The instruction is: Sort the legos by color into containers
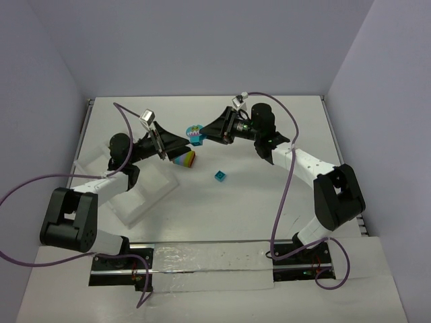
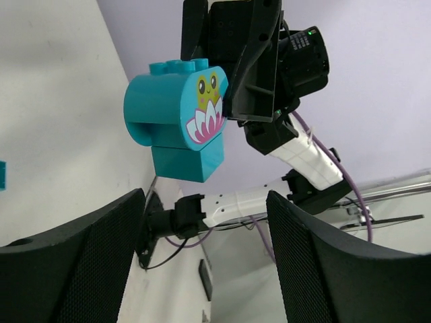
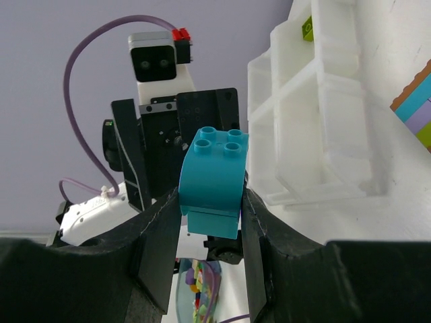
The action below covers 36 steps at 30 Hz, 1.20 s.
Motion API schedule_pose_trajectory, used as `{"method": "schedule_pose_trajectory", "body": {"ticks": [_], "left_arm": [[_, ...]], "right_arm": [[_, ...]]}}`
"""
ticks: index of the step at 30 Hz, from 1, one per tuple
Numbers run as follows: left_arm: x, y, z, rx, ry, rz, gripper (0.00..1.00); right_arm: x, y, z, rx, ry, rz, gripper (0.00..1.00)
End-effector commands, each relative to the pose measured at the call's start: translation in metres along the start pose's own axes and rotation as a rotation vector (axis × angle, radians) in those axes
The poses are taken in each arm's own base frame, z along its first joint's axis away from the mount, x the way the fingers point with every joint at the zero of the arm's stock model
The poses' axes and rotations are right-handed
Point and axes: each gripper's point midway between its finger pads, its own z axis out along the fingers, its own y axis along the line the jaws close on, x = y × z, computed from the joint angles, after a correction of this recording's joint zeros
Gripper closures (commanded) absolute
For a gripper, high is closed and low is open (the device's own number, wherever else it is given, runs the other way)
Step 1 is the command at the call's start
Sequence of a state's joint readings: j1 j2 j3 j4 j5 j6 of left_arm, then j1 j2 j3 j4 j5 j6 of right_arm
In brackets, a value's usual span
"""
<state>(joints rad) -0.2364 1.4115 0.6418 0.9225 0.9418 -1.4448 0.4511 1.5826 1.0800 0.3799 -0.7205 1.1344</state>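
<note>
A teal brick [image 2: 176,114] fills the middle of the left wrist view. It has a rounded, arch-like upper part with a row of studs on top and a square block beneath. Its flat face carries a printed yellow-green frog sitting on a pink and white flower.

The right hand [image 3: 210,202] grips this brick. In the right wrist view its two black fingers [image 3: 158,235] press against opposite sides of the brick, with the studded top standing out beyond them. From above, the brick sits at the tip of the right arm, near the middle of the table [image 1: 269,134] and facing the left hand [image 2: 204,202].

The left hand is spread wide. Its two mesh-textured fingers [image 2: 74,269] stand well apart with nothing between them, and they do not touch the brick, which hangs beyond their tips.

A multicoloured stack [image 1: 185,159] lies on the table just beside the left hand. A small teal brick [image 1: 220,176] lies alone, nearer the arm bases. The clear tray [image 1: 135,202] rests under the left arm at the left of the table. In the right wrist view a lime brick [image 3: 307,27] shows in one of its compartments.
</note>
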Motion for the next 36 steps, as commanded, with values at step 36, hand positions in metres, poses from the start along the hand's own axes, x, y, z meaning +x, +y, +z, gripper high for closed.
{"method": "schedule_pose_trajectory", "body": {"ticks": [36], "left_arm": [[-0.011,-0.038,0.022,0.24,0.0,0.036,0.48]], "right_arm": [[0.003,0.039,0.007,-0.099,0.03,-0.088,1.0]]}}
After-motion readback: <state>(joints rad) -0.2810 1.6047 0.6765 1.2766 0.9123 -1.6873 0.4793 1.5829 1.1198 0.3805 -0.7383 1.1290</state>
